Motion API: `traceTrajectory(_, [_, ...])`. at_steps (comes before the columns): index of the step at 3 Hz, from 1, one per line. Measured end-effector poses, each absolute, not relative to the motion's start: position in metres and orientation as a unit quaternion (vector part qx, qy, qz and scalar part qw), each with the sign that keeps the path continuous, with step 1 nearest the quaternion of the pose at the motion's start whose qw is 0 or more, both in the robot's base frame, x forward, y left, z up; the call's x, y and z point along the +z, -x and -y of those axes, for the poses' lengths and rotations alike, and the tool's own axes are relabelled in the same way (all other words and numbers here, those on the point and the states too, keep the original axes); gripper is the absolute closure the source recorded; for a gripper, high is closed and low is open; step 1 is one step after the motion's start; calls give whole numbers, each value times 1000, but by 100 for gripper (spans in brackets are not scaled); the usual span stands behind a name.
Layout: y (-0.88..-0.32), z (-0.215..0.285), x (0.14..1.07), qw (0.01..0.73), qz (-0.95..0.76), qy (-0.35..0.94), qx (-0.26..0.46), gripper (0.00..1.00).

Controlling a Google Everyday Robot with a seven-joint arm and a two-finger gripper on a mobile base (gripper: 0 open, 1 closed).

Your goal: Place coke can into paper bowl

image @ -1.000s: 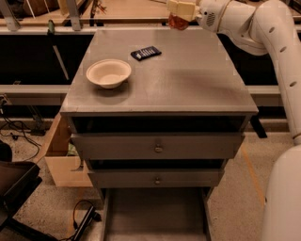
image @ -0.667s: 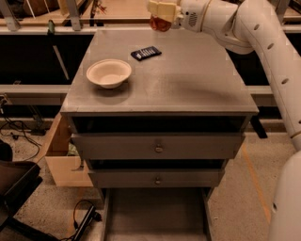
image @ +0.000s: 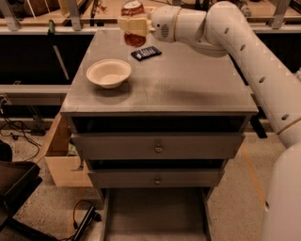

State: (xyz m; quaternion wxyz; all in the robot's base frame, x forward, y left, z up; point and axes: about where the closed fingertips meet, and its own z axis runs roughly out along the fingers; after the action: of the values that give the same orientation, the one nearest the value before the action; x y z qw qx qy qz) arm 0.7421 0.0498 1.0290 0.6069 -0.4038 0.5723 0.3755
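Observation:
My gripper [image: 133,25] is shut on the red coke can [image: 133,10] and holds it upright in the air over the far left part of the grey cabinet top [image: 188,89]. The can's silver top and red body show above and below the cream fingers [image: 126,24]. The off-white paper bowl [image: 108,73] stands empty on the cabinet top, nearer the camera and to the left of the can.
A small dark flat rectangular object [image: 146,52] lies on the cabinet top just below the gripper. The cabinet has an open bottom drawer. A cardboard box [image: 61,155] and cables lie on the floor at the left. Railings run behind the cabinet.
My arm has carried the can leftward, from above the cabinet's far right side to above the dark rectangular object, closer to the bowl. The bowl has not moved.

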Motion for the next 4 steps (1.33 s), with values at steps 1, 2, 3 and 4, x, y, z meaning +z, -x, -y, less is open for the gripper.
traceTrajectory(1, [-738, -78, 1007, 580, -570, 416, 407, 100])
traceTrajectory(2, [-735, -95, 986, 560, -566, 421, 435, 100])
traceTrajectory(3, [-734, -104, 968, 554, -555, 427, 450, 100])
traceTrajectory(4, [-734, -115, 949, 555, -544, 452, 438, 100])
